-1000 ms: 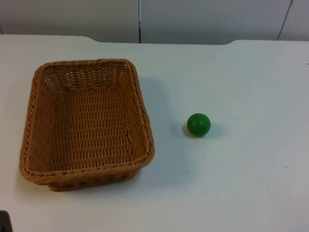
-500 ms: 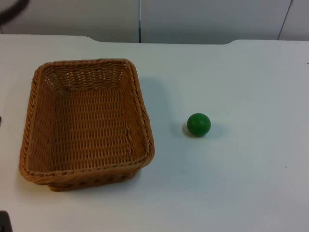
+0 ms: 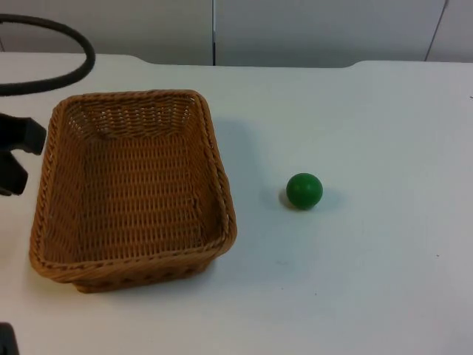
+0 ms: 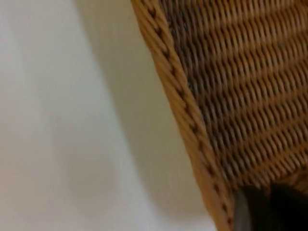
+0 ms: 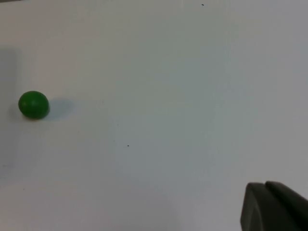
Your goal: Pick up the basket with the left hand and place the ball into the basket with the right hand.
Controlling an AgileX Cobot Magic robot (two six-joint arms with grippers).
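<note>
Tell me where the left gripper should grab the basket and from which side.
Probably the basket's left rim, from above and outside. The left gripper is already beside that wall, the braided rim is a thin edge that fingers can straddle, and the basket sits flat and empty. The ball lies apart, on the right.

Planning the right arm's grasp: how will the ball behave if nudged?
The ball is round, alone on the flat table, so it would probably roll off at a nudge. Its smooth green surface may slip between the fingers. It looks small, likely light.
</note>
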